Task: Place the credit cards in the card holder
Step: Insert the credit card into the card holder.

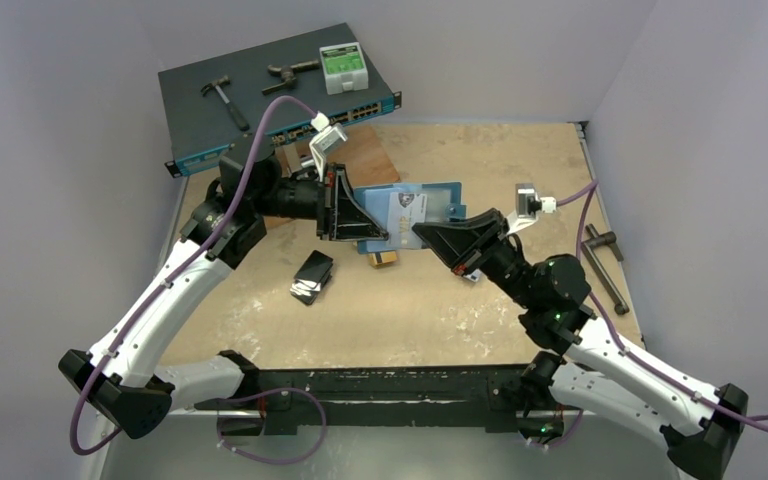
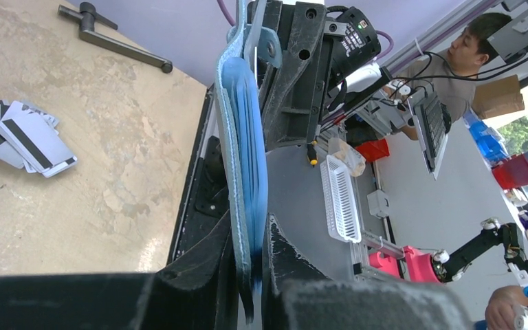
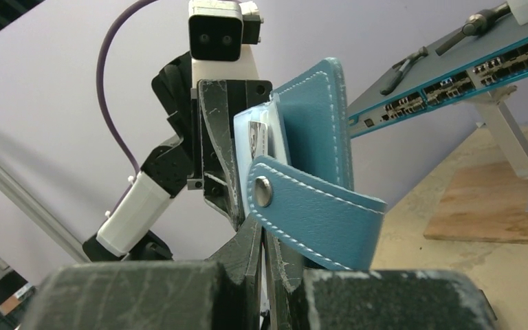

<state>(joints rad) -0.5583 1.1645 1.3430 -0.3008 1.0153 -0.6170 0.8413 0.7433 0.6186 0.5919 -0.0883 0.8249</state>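
Beige tabletop [image 1: 410, 300] | card holder [image 1: 438, 203] clamped in left hand [image 1: 360, 215] | right hand [image 1: 423, 235] beside

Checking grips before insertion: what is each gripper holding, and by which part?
Left gripper clamps the card holder by its side edge. Right gripper is shut at the card holder's strap; whether it pinches it cannot be told.

card holder [image 3: 316, 117]: teal-blue, white stitching; credit cards [image 2: 38, 146]: silver-grey, dark stripe; table [image 1: 410, 310]: mottled beige
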